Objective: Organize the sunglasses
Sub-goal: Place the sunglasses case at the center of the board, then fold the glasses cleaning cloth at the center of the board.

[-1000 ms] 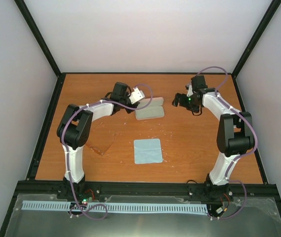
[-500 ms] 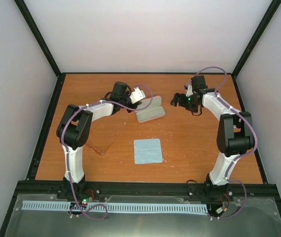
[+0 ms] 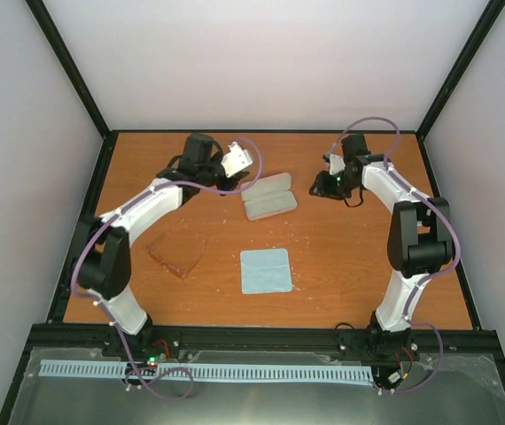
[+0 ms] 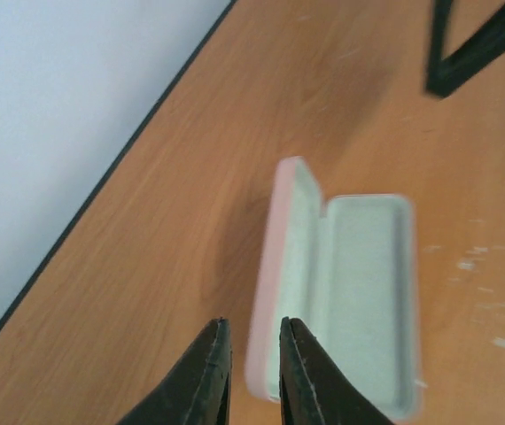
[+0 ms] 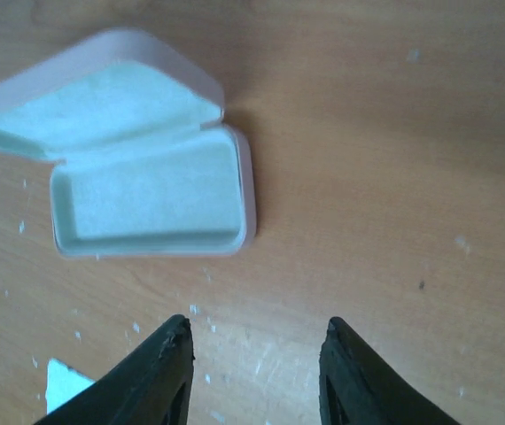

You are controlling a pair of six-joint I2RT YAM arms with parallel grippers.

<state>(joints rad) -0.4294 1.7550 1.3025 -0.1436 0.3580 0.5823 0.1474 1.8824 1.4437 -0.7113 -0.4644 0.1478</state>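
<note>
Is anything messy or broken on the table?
Nothing looks broken. Little white specks dot the table between the open pink case and the blue cloth. The sunglasses lie apart, not in the case.

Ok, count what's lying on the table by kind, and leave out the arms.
sunglasses: 1
case: 1
cloth: 1
Total: 3
</note>
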